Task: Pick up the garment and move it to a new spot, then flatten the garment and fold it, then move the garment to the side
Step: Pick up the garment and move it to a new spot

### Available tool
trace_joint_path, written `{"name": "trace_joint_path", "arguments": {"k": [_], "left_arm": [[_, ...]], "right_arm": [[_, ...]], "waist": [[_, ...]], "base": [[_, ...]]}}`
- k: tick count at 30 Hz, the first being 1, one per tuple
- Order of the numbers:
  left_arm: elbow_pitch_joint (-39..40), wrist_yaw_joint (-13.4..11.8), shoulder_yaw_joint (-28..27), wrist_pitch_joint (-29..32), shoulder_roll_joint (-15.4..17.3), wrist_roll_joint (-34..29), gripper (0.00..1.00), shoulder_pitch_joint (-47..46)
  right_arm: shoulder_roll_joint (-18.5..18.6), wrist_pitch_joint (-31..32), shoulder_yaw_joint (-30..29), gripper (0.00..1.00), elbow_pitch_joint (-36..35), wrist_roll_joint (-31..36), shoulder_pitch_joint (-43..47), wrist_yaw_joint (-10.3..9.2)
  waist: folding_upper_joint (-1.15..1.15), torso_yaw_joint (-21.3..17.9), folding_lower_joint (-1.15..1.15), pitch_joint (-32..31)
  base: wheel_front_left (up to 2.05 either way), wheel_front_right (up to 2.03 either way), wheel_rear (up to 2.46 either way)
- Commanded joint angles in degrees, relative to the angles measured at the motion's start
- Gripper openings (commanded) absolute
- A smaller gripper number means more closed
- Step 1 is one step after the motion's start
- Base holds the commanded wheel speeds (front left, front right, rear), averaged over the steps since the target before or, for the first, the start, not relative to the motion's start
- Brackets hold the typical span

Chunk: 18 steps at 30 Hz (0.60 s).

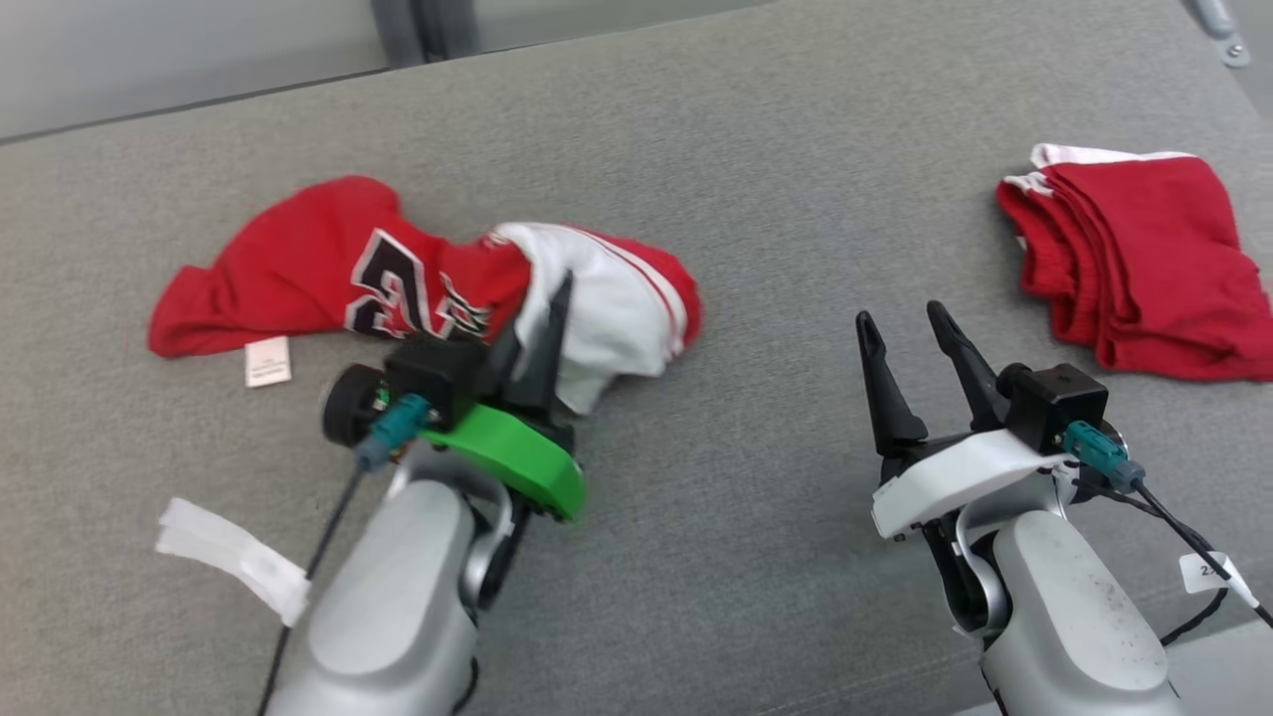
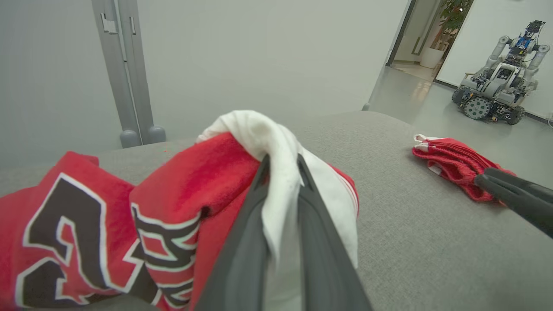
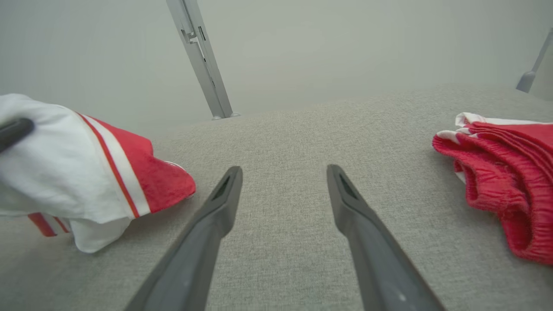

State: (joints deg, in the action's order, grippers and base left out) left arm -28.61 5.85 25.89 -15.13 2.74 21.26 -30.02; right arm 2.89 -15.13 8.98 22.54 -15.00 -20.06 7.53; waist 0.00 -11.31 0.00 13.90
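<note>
The right gripper [image 3: 284, 170] is held low over the grey fabric surface [image 3: 281, 125], its two fingers spread wide apart. Near its left, a bunched red and white garment [image 3: 65, 164] is seen; at its right, a folded red garment [image 3: 505, 172] is laid.

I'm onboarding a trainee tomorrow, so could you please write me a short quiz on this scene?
1. True or false: the left fingers are shut on a white part of the red jersey.
2. The right fingers are: A) shut on the folded red garment; B) open and empty over the grey surface; C) pinching the jersey.
3. Fill in: the folded red garment lies on the robot's ____ side.
Key: 1 true; 2 B; 3 right.
</note>
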Motion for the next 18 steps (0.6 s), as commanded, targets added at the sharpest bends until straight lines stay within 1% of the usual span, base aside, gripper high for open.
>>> {"name": "trace_joint_path", "arguments": {"k": [1,4,5,6,7,11,18], "left_arm": [[0.46,-0.90,1.69,-0.01,0.34,0.90,0.00,0.86],[0.80,-2.97,4.78,-0.01,0.35,2.33,0.00,1.83],[0.71,-3.28,4.96,-0.01,0.35,2.60,0.19,2.11],[0.95,-3.94,4.95,0.00,0.35,2.32,0.61,2.34],[1.04,-4.56,4.64,0.00,0.35,2.09,1.00,2.75],[2.01,-5.95,1.85,0.00,0.32,0.52,1.00,4.90],[5.16,-6.91,-8.66,0.00,0.49,-3.69,1.00,12.16]], "right_arm": [[0.01,-0.01,0.06,1.00,0.01,-0.34,0.76,-0.08],[0.02,-0.01,-0.05,1.00,-0.10,-0.73,0.99,-0.08],[0.02,-0.01,-0.07,1.00,-0.14,-0.77,1.03,-0.07],[0.01,-0.01,-0.13,1.00,-0.21,-0.70,1.06,-0.08],[0.02,-0.01,-0.18,1.00,-0.32,-0.74,1.12,-0.07],[0.04,-0.01,-0.09,1.00,-0.57,-0.79,1.28,-0.08],[0.04,-0.01,0.78,1.00,-0.64,-1.00,2.60,-0.07]], "waist": [[0.00,-1.49,0.00,-0.79],[0.00,-1.71,0.00,-0.88],[0.00,-1.69,0.00,-0.90],[0.00,-1.59,0.00,-0.95],[0.00,-1.34,0.00,-1.07],[0.00,-0.02,0.00,-1.74],[0.00,3.09,0.00,-4.91]], "base": [[0.00,0.00,0.00],[0.00,0.00,0.00],[0.00,0.00,0.00],[0.00,0.00,0.00],[0.00,0.00,0.00],[0.00,0.00,0.00],[0.00,0.00,0.00]]}}
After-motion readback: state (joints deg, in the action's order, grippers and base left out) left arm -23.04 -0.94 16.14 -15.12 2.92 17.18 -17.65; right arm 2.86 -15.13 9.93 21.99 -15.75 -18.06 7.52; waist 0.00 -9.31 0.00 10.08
